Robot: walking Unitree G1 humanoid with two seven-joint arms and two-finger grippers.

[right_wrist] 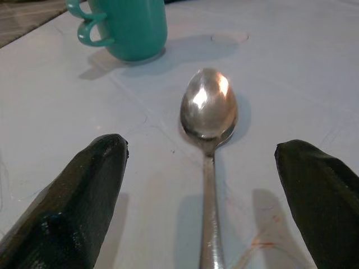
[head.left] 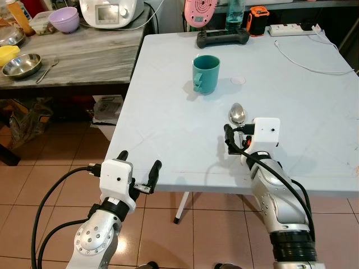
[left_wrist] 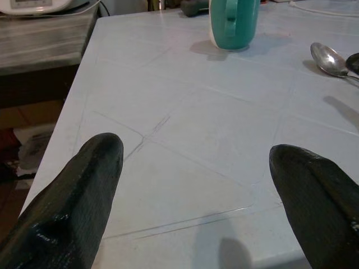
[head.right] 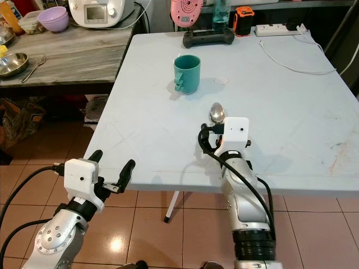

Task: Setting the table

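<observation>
A teal mug (head.left: 206, 73) stands upright on the white table (head.left: 168, 112), its handle toward the near left. A metal spoon (head.left: 237, 114) lies to the mug's near right, with its bowl pointing away from me. My right gripper (head.left: 237, 130) rests low over the spoon's handle. In the right wrist view its fingers (right_wrist: 84, 196) are open, spread wide on either side of the spoon (right_wrist: 208, 112). My left gripper (head.left: 140, 161) is open at the table's near left edge and holds nothing. It faces the mug (left_wrist: 234, 22) across bare tabletop.
A grey wooden side table (head.left: 84, 56) at the left carries a steel bowl (head.left: 21, 65), a fork (head.left: 47, 70), a purple bowl (head.left: 63, 19) and a white appliance (head.left: 109, 12). A black controller (head.left: 222, 38), an orange device (head.left: 258, 20) and a power strip (head.left: 291, 29) line the far edge.
</observation>
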